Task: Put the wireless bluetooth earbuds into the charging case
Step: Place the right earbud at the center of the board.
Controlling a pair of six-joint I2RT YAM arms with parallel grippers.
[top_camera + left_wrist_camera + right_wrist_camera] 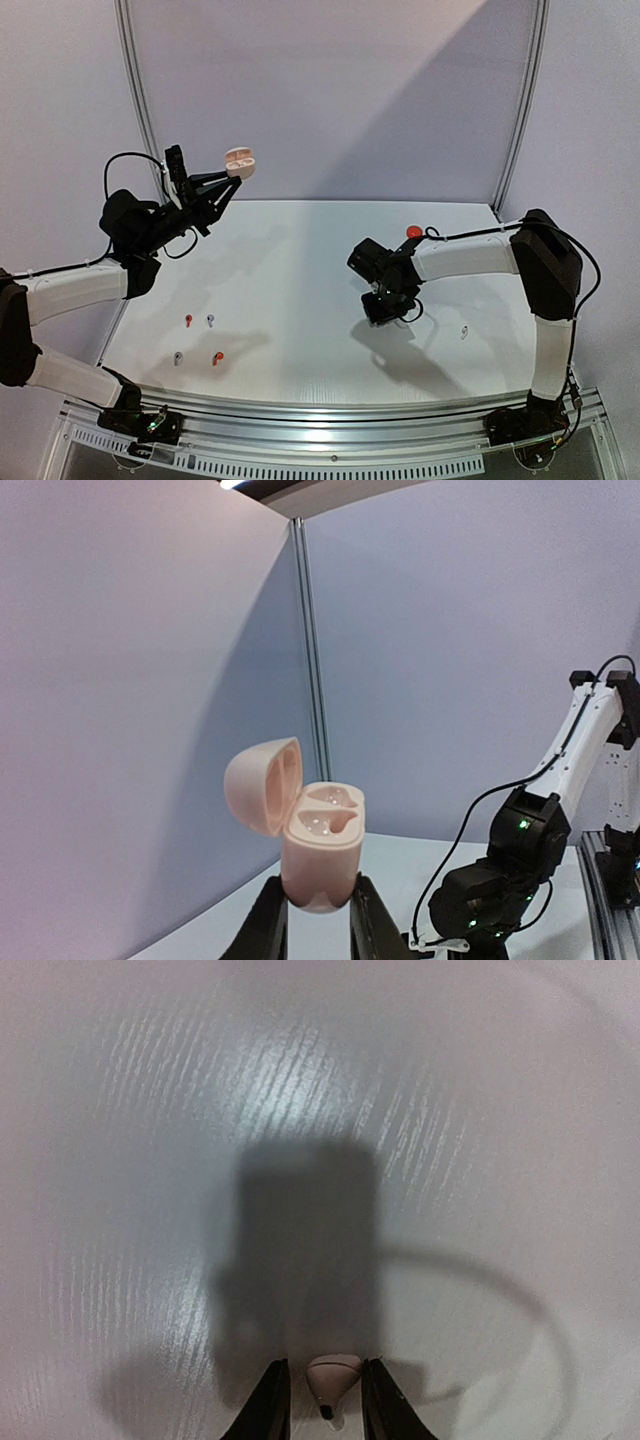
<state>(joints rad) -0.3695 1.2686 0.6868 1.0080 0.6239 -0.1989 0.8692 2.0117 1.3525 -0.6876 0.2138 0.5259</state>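
Five earbuds [188, 319] lie loose on the counter [300, 260], four near left, one near right. Right end effector [385, 308] opens around a pale earbud [335, 1380] mid-counter. Left end effector [318, 885] clamps the open charging case [322, 840], raised far left. Buds judged light, slick: grip across the body.

pale lavender walls [330, 90] enclose a glossy white table [300, 300].

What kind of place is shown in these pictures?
Probably a laboratory robot cell: a left arm and a right arm bolted at a white table edge, with blank walls and metal frame posts behind.
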